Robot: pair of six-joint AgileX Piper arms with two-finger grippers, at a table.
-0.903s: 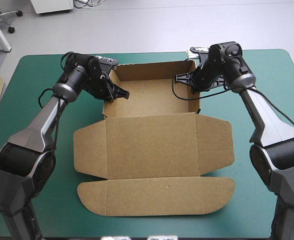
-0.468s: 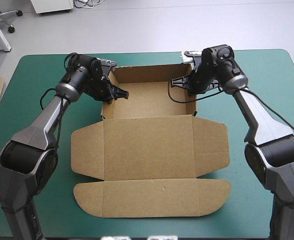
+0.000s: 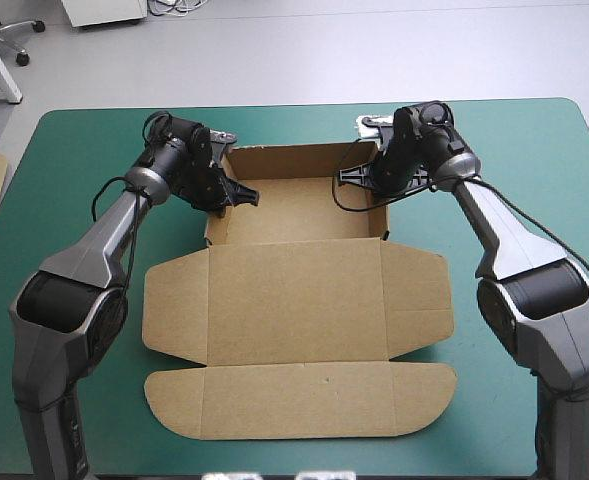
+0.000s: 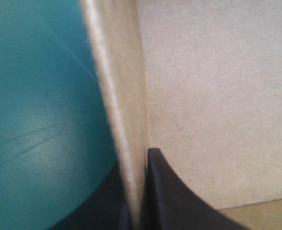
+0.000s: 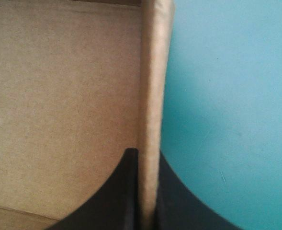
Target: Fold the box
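On the brown box's (image 3: 294,300) left and right tray walls, left gripper (image 3: 234,193) and right gripper (image 3: 360,178) each clamp the board; best hold both walls upright, moving evenly together.

The right gripper (image 5: 146,155) pinches the upright wall (image 5: 152,72) of the brown box (image 5: 59,96), its black fingers (image 5: 117,201) pressed against the board from either side with only the wall's thickness between them. The wall's top edge runs straight ahead from the fingertips. Beside one finger lies the box's inside, a broad brown surface, with a crease crossing it near that finger's base. Beside the other finger, outside the wall, the teal-green cover (image 5: 227,96) spreads bare.
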